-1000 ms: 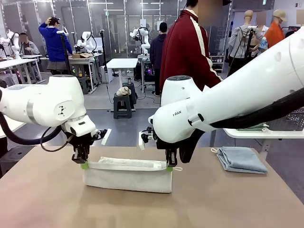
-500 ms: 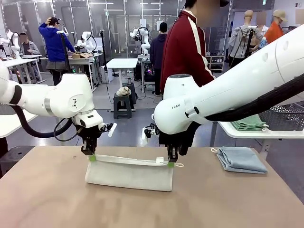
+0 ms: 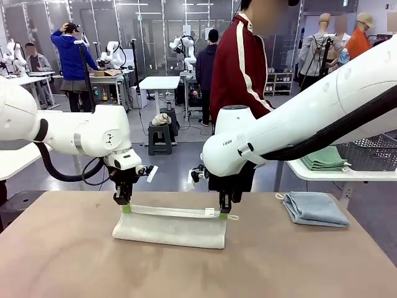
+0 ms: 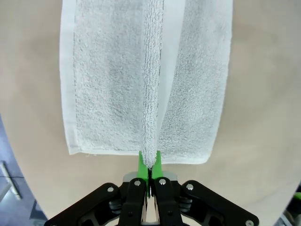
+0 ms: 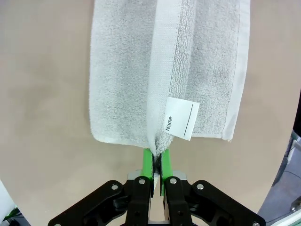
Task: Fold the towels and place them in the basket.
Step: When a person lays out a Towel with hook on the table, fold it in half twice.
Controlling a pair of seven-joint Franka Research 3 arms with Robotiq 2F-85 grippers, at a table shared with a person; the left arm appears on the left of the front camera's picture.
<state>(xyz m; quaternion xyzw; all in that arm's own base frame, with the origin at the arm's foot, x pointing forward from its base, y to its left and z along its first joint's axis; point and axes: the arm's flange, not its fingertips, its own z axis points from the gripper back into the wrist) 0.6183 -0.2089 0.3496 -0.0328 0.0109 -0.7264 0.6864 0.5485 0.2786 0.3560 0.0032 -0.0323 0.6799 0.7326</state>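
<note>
The left gripper [image 3: 126, 207] and the right gripper [image 3: 223, 214] are each clamped on one end of the raised top edge of the cream-white terry-cloth towel [image 3: 170, 230], which sags between them onto the brown tabletop [image 3: 56, 261]. Bare surface lies open in front of and outboard of both. A folded pale blue terry-cloth towel [image 3: 315, 208] lies well outboard of the right gripper, and beyond it the dark grey mesh basket [image 3: 372, 154] is partly hidden by the right arm [image 3: 322, 105] and cut off by the frame.
</note>
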